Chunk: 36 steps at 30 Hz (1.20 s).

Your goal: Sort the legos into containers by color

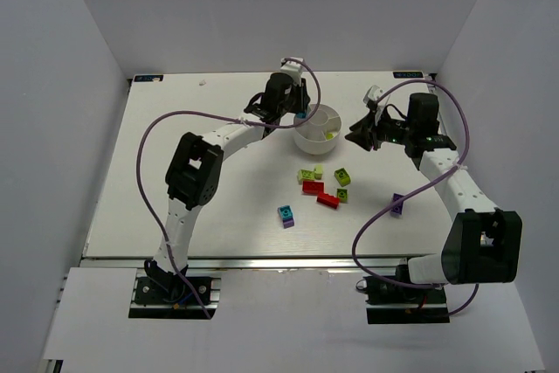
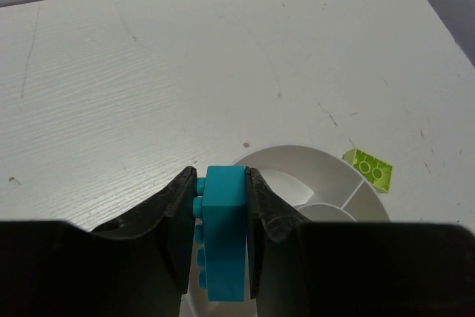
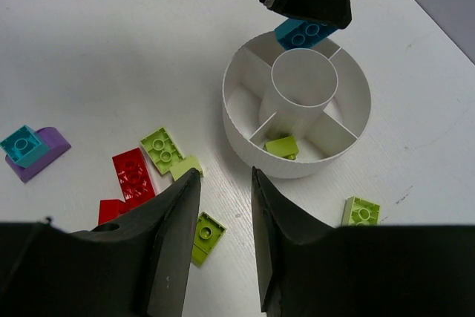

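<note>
My left gripper (image 2: 221,176) is shut on a cyan lego (image 2: 225,243) and holds it over the far-left rim of the round white dish (image 2: 297,161). From the right wrist view, that cyan lego (image 3: 306,33) hangs over one of the dish's containers (image 3: 297,165). Another container holds one lime lego (image 3: 281,146). My right gripper (image 3: 225,176) is open and empty, above the table just right of the dish (image 1: 301,140). Loose lime (image 1: 307,176), red (image 1: 328,201), purple (image 1: 397,203) and cyan-on-purple (image 1: 286,214) legos lie in front of the dish.
A lime brick (image 3: 361,211) lies on the table just outside the dish, beneath my right wrist. Another lime brick (image 3: 207,237) sits under my right fingers. Grey walls enclose the white table on the left, back and right.
</note>
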Motion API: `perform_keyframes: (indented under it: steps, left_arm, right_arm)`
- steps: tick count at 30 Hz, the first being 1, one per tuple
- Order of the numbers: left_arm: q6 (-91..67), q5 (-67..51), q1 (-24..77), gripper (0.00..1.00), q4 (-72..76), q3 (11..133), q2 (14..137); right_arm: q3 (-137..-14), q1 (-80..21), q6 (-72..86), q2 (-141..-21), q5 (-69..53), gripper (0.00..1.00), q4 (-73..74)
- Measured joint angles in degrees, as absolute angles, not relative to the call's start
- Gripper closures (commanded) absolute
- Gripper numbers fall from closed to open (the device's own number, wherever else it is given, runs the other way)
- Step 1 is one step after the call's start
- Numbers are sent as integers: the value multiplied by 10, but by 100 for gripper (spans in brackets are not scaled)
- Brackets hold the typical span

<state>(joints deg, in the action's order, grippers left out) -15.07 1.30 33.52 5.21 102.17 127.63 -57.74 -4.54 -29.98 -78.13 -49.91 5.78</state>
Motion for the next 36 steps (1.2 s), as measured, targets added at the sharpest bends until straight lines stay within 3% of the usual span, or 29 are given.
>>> perform_keyframes:
  steps: [4,7,10,13,14,21,22,24,25,28,30,31,32,36]
  left_arm:
    - [-152,13,335,48,52,1022,1288]
    - [-155,13,336,44,50,1022,1291]
    - [-155,14,337,36,53,1022,1291]
    - [-155,16,339,35,53,1022,1291]
    - [-155,16,340,35,55,1022,1290]
    - [-155,44,343,43,51,988,1242]
    - [-155,51,343,50,54,962,1214]
    - [-157,67,343,64,50,915,1153]
    - [-157,75,343,69,45,891,1118]
    - [-168,91,343,75,48,814,1001]
    - [-181,95,341,72,49,766,929]
    - [-189,95,338,66,45,740,887]
    - [-199,95,337,49,40,715,853]
    - [-255,102,331,30,12,613,741]
  right_arm:
    - [-575,-45,-299,-780,-499,60,58]
    - [-575,-45,-299,-777,-499,56,58]
    - [-575,-45,-300,-773,-501,46,58]
    - [-575,-45,-304,-770,-509,29,62]
    - [-575,-45,-309,-769,-512,11,65]
    - [-521,-45,-341,-749,-513,11,60]
    - [-517,-45,-347,-752,-509,25,76]
    - [-532,-45,-379,-780,-508,44,121]
    - [-547,-44,-398,-800,-512,63,155]
    - [-586,-43,-430,-849,-518,80,225]
    - [-586,-42,-425,-856,-510,75,246]
    - [-586,-42,-421,-856,-503,64,252]
    - [-586,-43,-409,-856,-494,62,256]
    - [-586,-61,-372,-856,-430,38,263]
